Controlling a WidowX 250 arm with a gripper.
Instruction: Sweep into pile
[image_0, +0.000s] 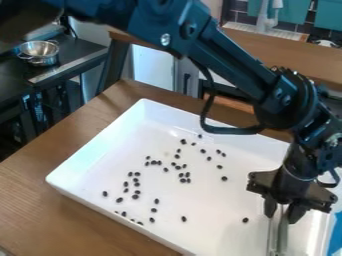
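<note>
Robot arm stretched across the upper view, gripper held low over the right side of a white tray

Narrowly parted, the fingers are pointed downward, and a thin, pale grey flat tool is gripped between them. The tool is held roughly upright, its lower part cut off by the bottom edge of the view; what it is exactly cannot be told. A looped black cable is hung below the arm, just to the image-left of its wrist.

Closest to the gripper, a single black bean is set apart from the others on the tray floor, to the image-left of the tool. Farther out, the black beans are scattered loosely over the middle and image-left part of the tray. A small cluster is formed near the middle, with a few beans dotted above it and to its image-right. A looser string of them is spread down toward the near left wall, where several are lodged close to its foot.

The tray is laid at an angle on a brown wooden table. Beside its lower right corner, a bright blue patch is glimpsed. Behind the table, a wooden counter is seen at upper right, with teal panels beyond it. At upper left, a shiny metal bowl is placed on a dark countertop.
</note>
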